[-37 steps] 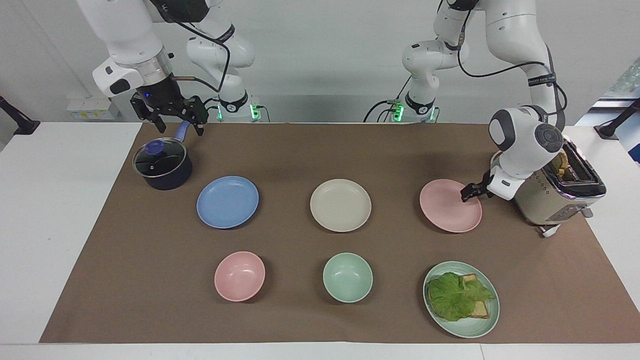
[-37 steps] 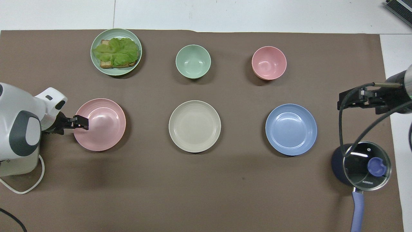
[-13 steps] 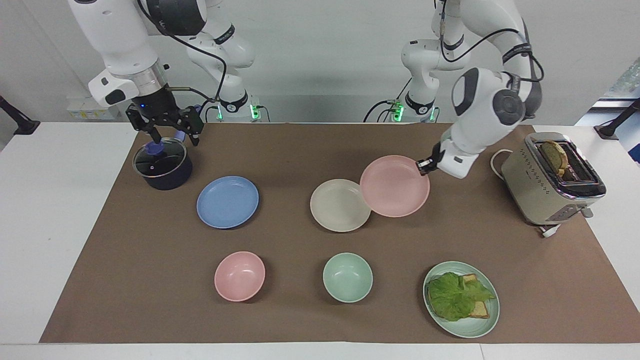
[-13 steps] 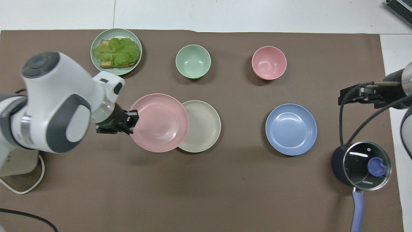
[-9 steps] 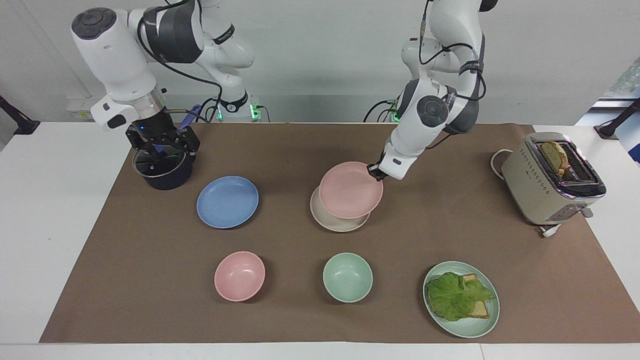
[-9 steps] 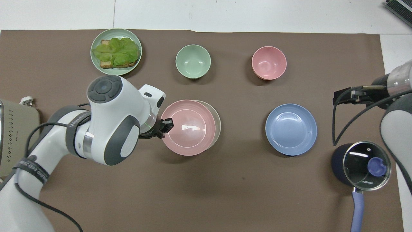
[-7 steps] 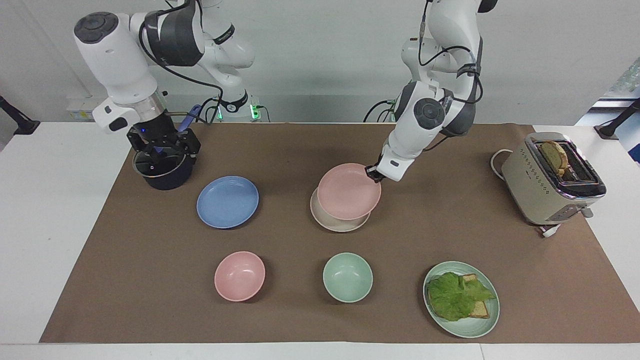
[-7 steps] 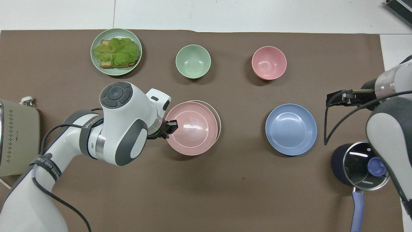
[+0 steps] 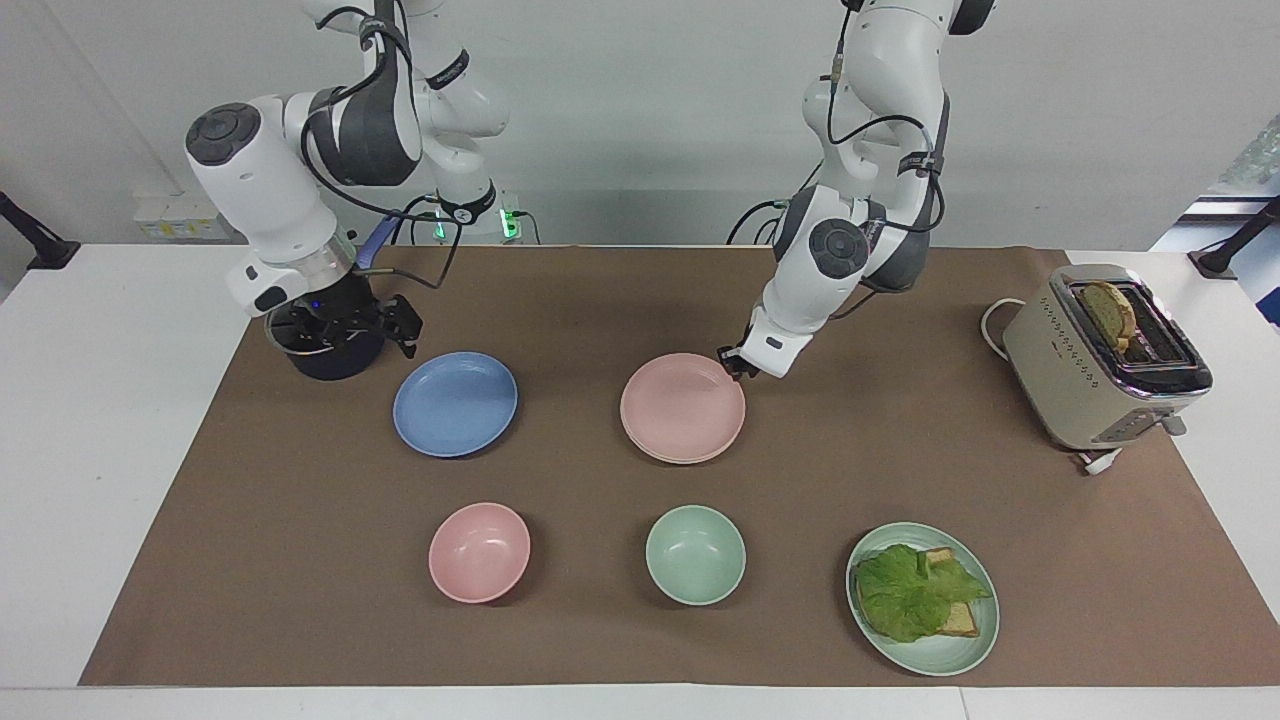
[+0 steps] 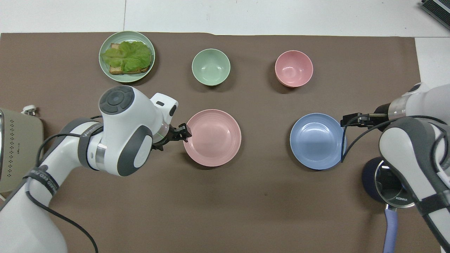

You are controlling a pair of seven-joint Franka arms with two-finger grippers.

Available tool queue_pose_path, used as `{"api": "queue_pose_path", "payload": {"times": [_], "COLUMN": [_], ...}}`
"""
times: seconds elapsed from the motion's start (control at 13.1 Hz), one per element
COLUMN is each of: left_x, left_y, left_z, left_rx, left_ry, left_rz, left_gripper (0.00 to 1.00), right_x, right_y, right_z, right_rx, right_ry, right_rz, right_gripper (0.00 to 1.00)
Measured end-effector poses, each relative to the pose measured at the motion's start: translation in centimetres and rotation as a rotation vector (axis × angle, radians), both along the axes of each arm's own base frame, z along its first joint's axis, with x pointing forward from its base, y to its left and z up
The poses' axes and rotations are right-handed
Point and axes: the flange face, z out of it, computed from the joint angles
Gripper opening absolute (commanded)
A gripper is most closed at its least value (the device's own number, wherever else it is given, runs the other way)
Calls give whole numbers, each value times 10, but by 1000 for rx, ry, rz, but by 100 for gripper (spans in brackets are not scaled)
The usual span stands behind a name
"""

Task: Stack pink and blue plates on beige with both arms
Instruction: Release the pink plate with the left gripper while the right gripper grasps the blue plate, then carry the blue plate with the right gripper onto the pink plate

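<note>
Pink sits on beige now: the pink plate (image 9: 683, 405) lies flat on the beige plate (image 9: 690, 458), covering it so fully that hardly any of it shows. The stack rests at the middle of the brown mat (image 9: 640, 620). At the plate's rim, on the side toward the left arm's end of the table, the left gripper (image 9: 737, 362) is low by the edge; its fingers appear parted at the rim, though I cannot tell whether they touch it. The blue plate (image 9: 455, 403) lies alone on the mat toward the right arm's end, well apart from the stack. The right gripper (image 9: 385, 325) hovers by the dark saucepan (image 9: 325, 355), just beside the blue plate's edge nearest that arm; from the overhead view its tips (image 10: 351, 120) reach to that rim. Its fingers are spread, and I see nothing held in them.

Farther from the robots sit a pink bowl (image 9: 479, 552), a green bowl (image 9: 695, 554) and a green plate with lettuce and bread (image 9: 922, 598). A toaster (image 9: 1105, 360) stands at the left arm's end.
</note>
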Motion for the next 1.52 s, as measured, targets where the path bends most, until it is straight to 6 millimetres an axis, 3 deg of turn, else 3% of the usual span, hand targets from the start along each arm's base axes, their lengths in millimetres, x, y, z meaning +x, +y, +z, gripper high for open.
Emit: {"api": "queue_pose_path", "payload": {"times": [0.15, 0.3, 0.38, 0.53, 0.61, 0.76, 0.99, 1.22, 1.37, 1.52], "left_x": [30, 55, 63, 69, 69, 67, 60, 48, 47, 47], "left_y": [79, 153, 178, 206, 215, 230, 239, 233, 231, 232], "left_z": [3, 23, 43, 96, 125, 176, 226, 257, 260, 259], "left_rx": [27, 48, 53, 55, 55, 59, 71, 74, 74, 74], "left_ry": [-35, -98, -130, -179, -194, -222, -260, -277, -279, -279], "left_rz": [-40, -100, -123, -160, -189, -227, -233, -246, -249, -247], "left_gripper": [100, 100, 100, 100, 100, 100, 100, 100, 100, 100], "right_x": [7, 6, 1, -14, -19, -23, -27, -28, -28, -23], "right_y": [-3, -6, -13, -31, -37, -40, -37, -35, -35, -33], "right_z": [-38, -72, -86, -107, -112, -116, -117, -115, -112, -93], "right_rx": [2, -1, -5, 14, 26, 33, 47, 79, 84, 94], "right_ry": [-3, -12, -15, 0, 6, 12, 38, 39, 40, 44], "right_rz": [3, 9, 12, 24, 39, 62, 68, 72, 75, 88], "right_gripper": [100, 99, 96, 90, 86, 67, 0, 0, 0, 0]}}
